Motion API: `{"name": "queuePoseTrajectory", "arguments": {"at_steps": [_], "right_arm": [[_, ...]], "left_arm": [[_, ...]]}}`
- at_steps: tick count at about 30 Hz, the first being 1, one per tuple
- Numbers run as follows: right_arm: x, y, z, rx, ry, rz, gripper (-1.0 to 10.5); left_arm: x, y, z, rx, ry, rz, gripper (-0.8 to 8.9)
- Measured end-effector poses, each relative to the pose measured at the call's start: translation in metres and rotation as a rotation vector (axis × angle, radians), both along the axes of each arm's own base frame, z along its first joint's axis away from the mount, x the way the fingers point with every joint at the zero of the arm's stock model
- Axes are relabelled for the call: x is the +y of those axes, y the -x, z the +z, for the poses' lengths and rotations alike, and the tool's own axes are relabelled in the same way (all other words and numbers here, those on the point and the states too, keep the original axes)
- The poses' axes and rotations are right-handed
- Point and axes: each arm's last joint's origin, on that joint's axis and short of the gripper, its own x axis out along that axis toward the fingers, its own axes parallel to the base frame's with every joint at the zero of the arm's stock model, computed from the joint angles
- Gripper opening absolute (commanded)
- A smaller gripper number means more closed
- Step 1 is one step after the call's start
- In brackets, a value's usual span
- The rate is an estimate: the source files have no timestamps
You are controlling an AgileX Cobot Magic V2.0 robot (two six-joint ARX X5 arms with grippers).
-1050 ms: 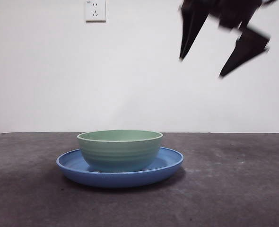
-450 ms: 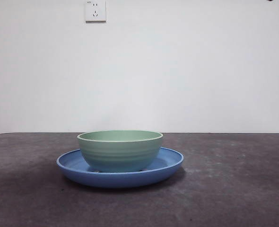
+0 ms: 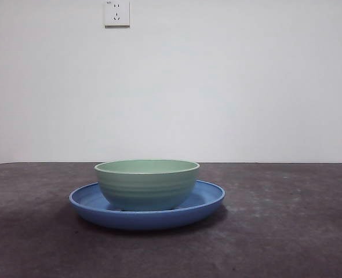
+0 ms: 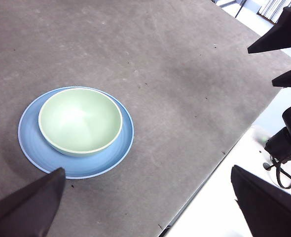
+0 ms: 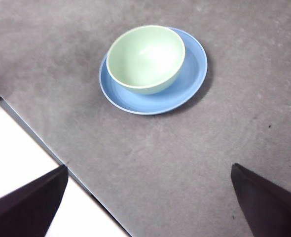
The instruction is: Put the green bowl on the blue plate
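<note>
The green bowl (image 3: 146, 184) sat upright, mouth up, inside the blue plate (image 3: 208, 200), resting on the plate's floor, off-centre toward one side of the rim. Round, so no long axis to report. The plate lay flat on the grey table (image 3: 287, 231).

Left gripper (image 4: 148, 197) was raised high over the table, well apart from the dishes, jaws spread wide and holding nothing. Right gripper (image 5: 148, 197) was likewise high and clear, jaws wide apart and empty. The right gripper's jaws also showed in the left wrist view. Wall socket (image 3: 116, 13) on the white wall behind.
</note>
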Motion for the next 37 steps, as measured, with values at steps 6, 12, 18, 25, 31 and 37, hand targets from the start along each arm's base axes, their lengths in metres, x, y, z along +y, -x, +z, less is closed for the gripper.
{"name": "queuePoseTrajectory", "arguments": {"at_steps": [6,12,18,25,31,37], "right_arm": [[-0.001,0.002,0.0,0.01,-0.019,0.01,-0.2],[0.0,0.001,0.001,0.009,-0.023,0.014,0.4],[0.0,0.001,0.001,0.007,-0.022,0.011,0.4],[0.0,0.001,0.001,0.007,-0.022,0.011,0.4],[0.0,0.001,0.001,0.007,-0.022,0.011,0.4],[0.0,0.001,0.001,0.007,-0.022,0.011,0.4]], "left_arm": [[0.0,0.0,0.0,0.004,-0.004,0.0,-0.14],[0.0,0.0,-0.001,0.008,-0.006,0.0,0.2],[0.0,0.0,-0.001,0.005,-0.004,0.0,0.19],[0.0,0.0,0.0,0.004,-0.004,0.0,0.19],[0.003,-0.002,0.0,0.004,-0.003,0.038,0.2],[0.016,-0.015,-0.012,-0.074,0.001,0.218,0.2]]}}
